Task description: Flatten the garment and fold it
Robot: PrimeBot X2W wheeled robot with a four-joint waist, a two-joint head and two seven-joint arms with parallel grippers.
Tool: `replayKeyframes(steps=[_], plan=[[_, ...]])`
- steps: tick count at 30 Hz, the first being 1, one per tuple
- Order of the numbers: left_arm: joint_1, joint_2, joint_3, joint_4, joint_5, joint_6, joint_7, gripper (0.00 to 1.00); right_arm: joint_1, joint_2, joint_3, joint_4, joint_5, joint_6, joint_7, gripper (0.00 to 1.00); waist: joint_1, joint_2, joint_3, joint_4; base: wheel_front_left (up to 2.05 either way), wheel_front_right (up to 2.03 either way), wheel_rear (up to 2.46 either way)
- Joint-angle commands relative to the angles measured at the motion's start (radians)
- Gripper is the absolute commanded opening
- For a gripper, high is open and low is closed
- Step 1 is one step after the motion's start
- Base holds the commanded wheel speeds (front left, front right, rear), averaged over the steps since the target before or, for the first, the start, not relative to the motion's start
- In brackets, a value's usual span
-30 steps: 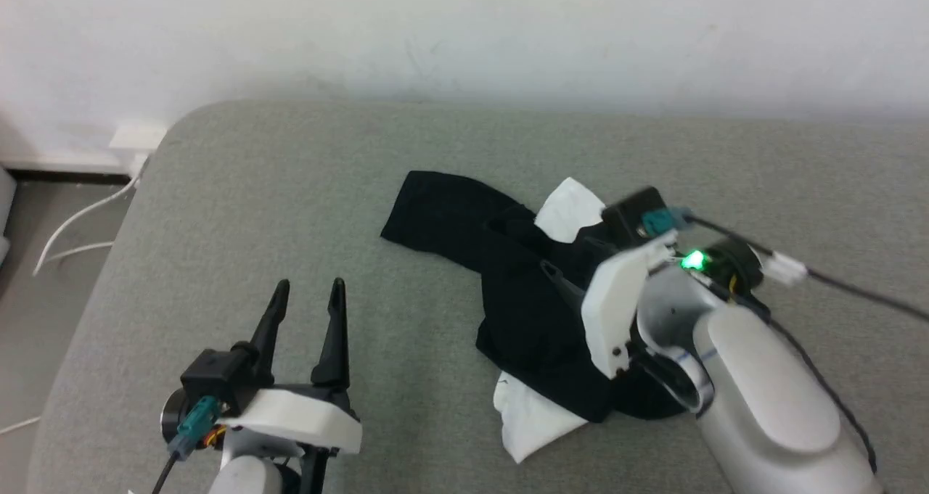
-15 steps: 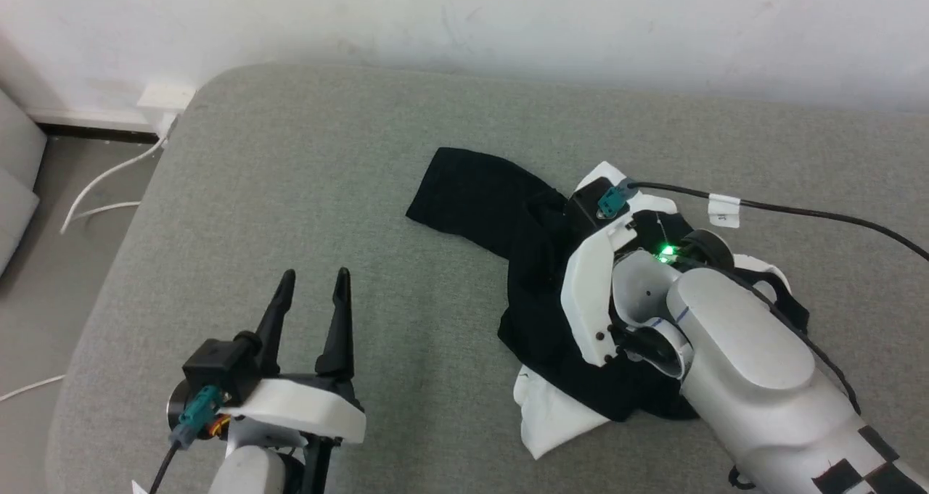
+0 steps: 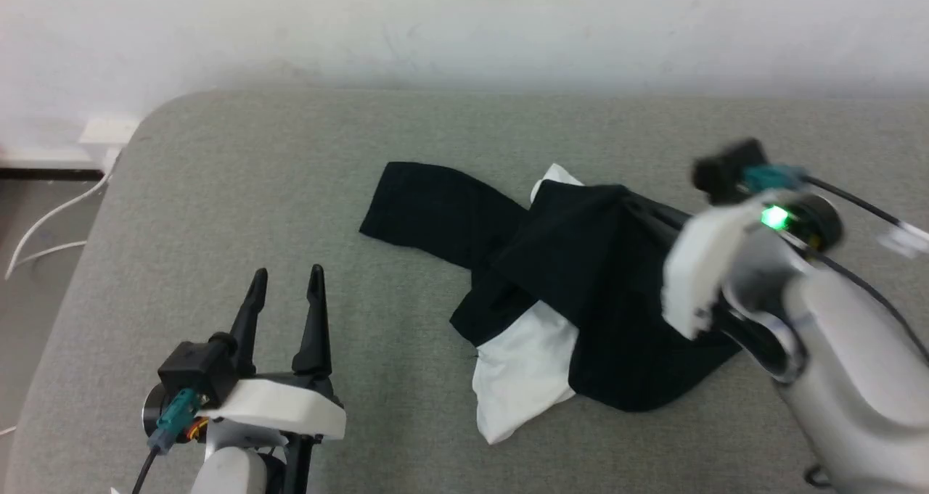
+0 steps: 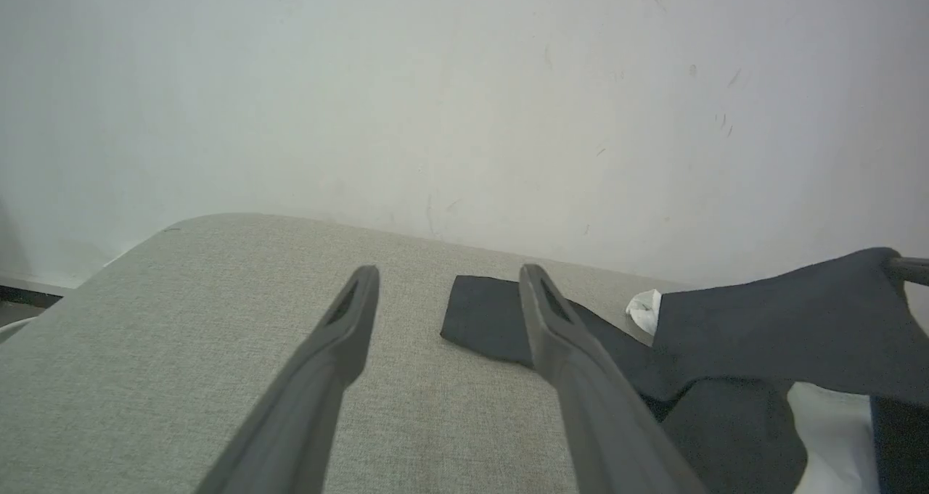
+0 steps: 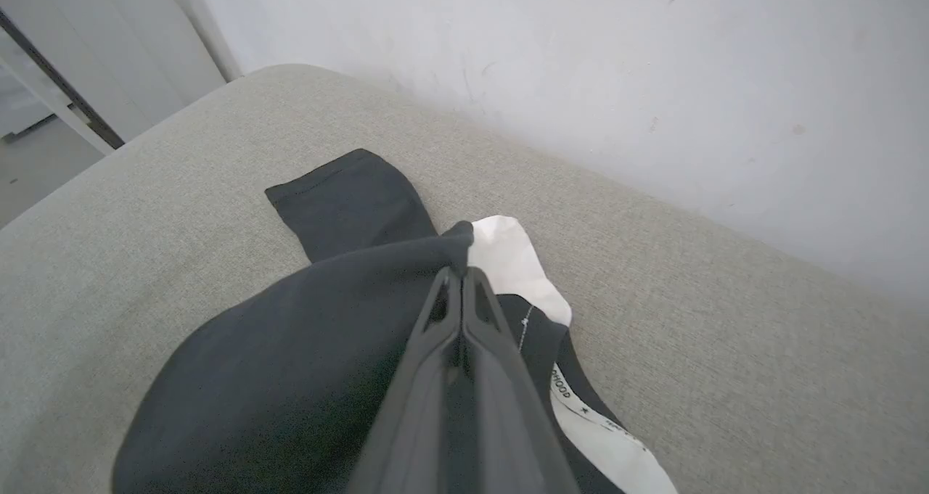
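Change: right gripper (image 5: 459, 275) has pulled back to the right and closed, raising a black fold of the garment (image 3: 580, 276).
Garment: crumpled black-and-white shirt on the grey cushion (image 3: 290, 189); black sleeve (image 3: 428, 204) flat at left, white panel (image 3: 522, 363) showing below.
Right jaws: pinched together on black fabric.
Left gripper (image 3: 287, 275): spread, holding nothing, well apart from the shirt.

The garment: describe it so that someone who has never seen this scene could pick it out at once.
A grey padded surface runs along a white wall. Right of its middle lies the garment, a crumpled black heap with a white panel showing. It is the only cloth there, one black sleeve flat towards the left, a fold pinched by the right end effector.
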Motion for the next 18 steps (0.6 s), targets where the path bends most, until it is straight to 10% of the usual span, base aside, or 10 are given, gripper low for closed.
replayKeyframes(steps=[1, 18], plan=[[0.014, -0.003, 0.006, -0.007, 0.007, 0.005, -0.005, 1.0, 0.078, -0.012, -0.071, -0.052, -0.029, -0.001, -0.007, 0.0, 0.0, 0.0, -0.007, -0.016, 0.0, 0.0, 0.0], [0.027, -0.004, 0.017, -0.022, -0.001, 0.018, -0.005, 1.0, 0.637, 0.241, -1.07, -0.324, -0.384, -0.001, 0.051, 0.0, 0.0, 0.0, 0.015, -0.034, 0.0, 0.0, 0.0]])
